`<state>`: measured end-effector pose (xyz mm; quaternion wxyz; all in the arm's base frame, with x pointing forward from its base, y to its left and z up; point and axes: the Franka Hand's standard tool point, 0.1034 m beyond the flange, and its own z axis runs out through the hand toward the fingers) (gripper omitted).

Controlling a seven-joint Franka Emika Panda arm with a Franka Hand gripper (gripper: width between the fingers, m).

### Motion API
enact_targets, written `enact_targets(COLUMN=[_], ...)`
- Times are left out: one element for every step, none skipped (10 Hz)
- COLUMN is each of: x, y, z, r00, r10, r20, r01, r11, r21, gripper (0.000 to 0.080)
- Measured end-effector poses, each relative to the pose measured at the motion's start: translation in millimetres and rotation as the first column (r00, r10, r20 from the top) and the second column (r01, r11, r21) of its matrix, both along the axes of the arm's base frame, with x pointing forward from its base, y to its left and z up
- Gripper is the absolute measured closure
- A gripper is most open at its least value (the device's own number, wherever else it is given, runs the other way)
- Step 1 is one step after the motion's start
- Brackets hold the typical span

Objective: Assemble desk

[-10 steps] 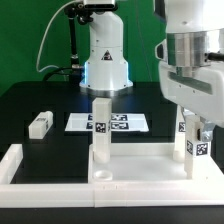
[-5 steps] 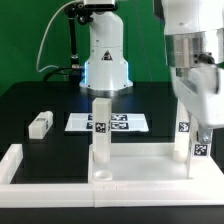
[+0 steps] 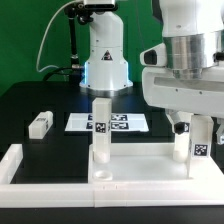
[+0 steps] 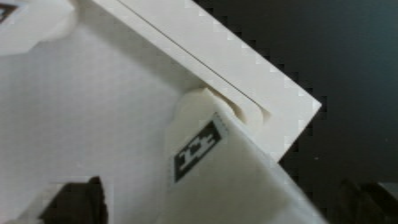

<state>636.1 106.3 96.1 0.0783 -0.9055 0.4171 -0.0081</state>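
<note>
Desk parts occupy the near side of the black table (image 3: 30, 100): the white tabletop panel (image 3: 130, 178) lies flat against the low white border wall (image 3: 20, 165), with three white legs standing upright on it. One leg (image 3: 101, 130) stands at the panel's left end, the other two legs at the exterior view's right; each carries a black-and-white tag. A fourth leg (image 3: 40, 124) lies loose on the table at the exterior view's left, well apart from the panel. The marker board (image 3: 108, 123) lies flat farther back. The gripper (image 3: 192, 128) hangs over the right-hand legs; its fingers appear spread, with nothing pinched, though the arm body hides much of them. In the wrist view, a tagged leg (image 4: 222, 150) meets the panel's rim (image 4: 214, 60).
</note>
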Motion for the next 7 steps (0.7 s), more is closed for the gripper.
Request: enact_targets(x=[0.0, -0.1, -0.1, 0.4, 0.4, 0.6, 0.5], y=[-0.4, -1.0, -0.9, 4.1, 2.1, 1.5, 2.0], z=[-0.2, -0.7, -3.7, -4.3, -4.5, -4.7, -5.0], r00=[0.998, 0.992, 0.912, 0.879, 0.901, 0.906, 0.920], r10=[0.065, 0.123, 0.405, 0.472, 0.428, 0.417, 0.384], r20=[0.008, 0.018, 0.063, 0.076, 0.075, 0.075, 0.075], r01=[-0.065, -0.123, -0.398, -0.459, -0.417, -0.406, -0.374], r11=[0.998, 0.992, 0.911, 0.878, 0.900, 0.905, 0.920], r21=[-0.006, -0.016, -0.109, -0.136, -0.127, -0.126, -0.119], gripper=[0.0151, 0.0151, 0.0151, 0.0151, 0.0151, 0.0253, 0.0253])
